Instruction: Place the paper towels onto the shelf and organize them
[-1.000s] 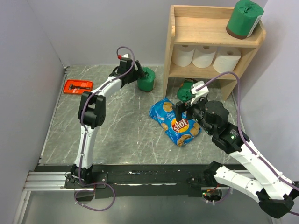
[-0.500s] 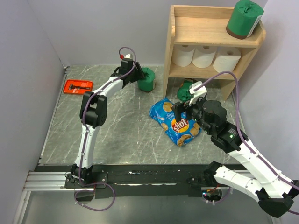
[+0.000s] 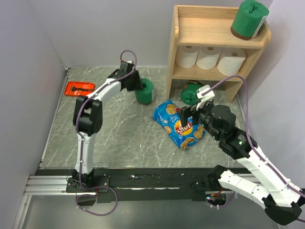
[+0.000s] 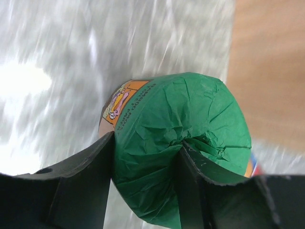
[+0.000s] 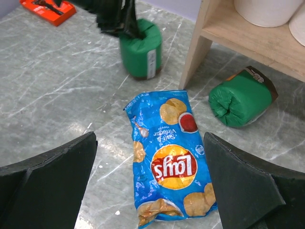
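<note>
My left gripper (image 3: 136,85) is shut on an upright green-wrapped paper towel roll (image 3: 145,91) on the table left of the shelf (image 3: 217,43). In the left wrist view its gripper (image 4: 147,143) pinches the crumpled green top of that roll (image 4: 190,119), one finger at the side, one in the centre crease. Three white rolls (image 3: 208,57) stand on the shelf's lower tier and a green one (image 3: 249,18) on top. Another green roll (image 5: 240,98) lies on its side at the shelf's foot. My right gripper (image 5: 150,143) hangs open above the chip bag.
A blue chip bag (image 3: 178,125) lies flat in front of the shelf, under the right gripper (image 3: 190,109). A red flat tool (image 3: 79,88) sits at the far left by the wall. Grey walls close the table's left and back.
The left gripper's jaws have closed onto the green roll, and roll and gripper have shifted slightly left and nearer. The right arm has barely moved.
</note>
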